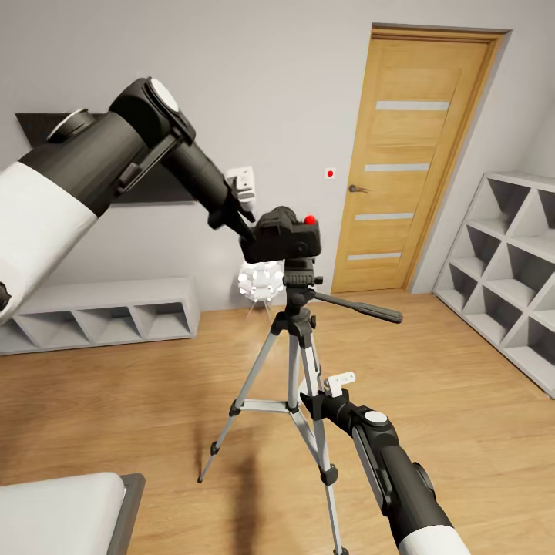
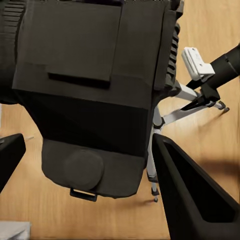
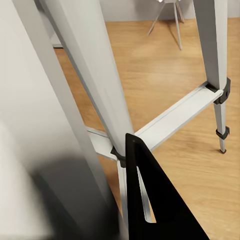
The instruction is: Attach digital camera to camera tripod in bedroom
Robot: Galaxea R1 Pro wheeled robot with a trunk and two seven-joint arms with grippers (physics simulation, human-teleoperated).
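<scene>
The black digital camera, with a red button on top, sits on the black head of the camera tripod. The tripod stands on the wood floor in the middle of the bedroom, its pan handle pointing right. My left gripper is at the camera's left side. In the left wrist view its fingers stand apart on either side of the camera, with floor visible between one finger and the body. My right gripper is shut on a silver tripod leg, with one black finger against it.
A wooden door is in the far wall. White cube shelving lines the right wall and a low white shelf the left. A white spiky object stands behind the tripod. A grey furniture corner is at the near left.
</scene>
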